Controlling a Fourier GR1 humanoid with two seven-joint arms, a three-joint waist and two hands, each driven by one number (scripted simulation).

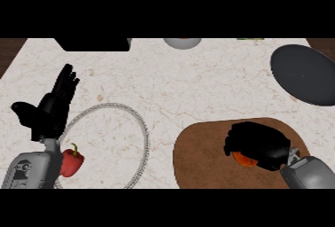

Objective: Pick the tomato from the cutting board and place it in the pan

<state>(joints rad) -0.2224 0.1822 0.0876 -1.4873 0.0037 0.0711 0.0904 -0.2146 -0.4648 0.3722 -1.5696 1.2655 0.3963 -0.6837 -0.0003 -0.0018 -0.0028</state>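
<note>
Right hand [256,145] sits over the brown cutting board [203,155], fingers curled down round the tomato [244,159]. Only an orange-red sliver of the tomato shows under the palm, on the board's right half; the rest is covered by the hand. Whether it is lifted clear or resting on the wood cannot be told from this angle.

Handling judgement: a tomato is light, round, smooth-skinned and soft. It would likely roll or slip if pinched at the tips, and bruise if squeezed. Best taken round its widest part, fingers on one side and thumb opposite, cupped from above.

The dark pan [304,73] lies at the far right of the counter [183,88], well apart from the board, cut off by the view's edge.

Left hand [49,108] rests at the left, fingers straight, close together and pointing up, holding nothing. Beside its forearm, a red pepper [71,162] lies inside a wire ring [142,133], partly hidden.

Top edge: a black block [91,44] and a grey round thing [182,42], both cropped, not identifiable.
</note>
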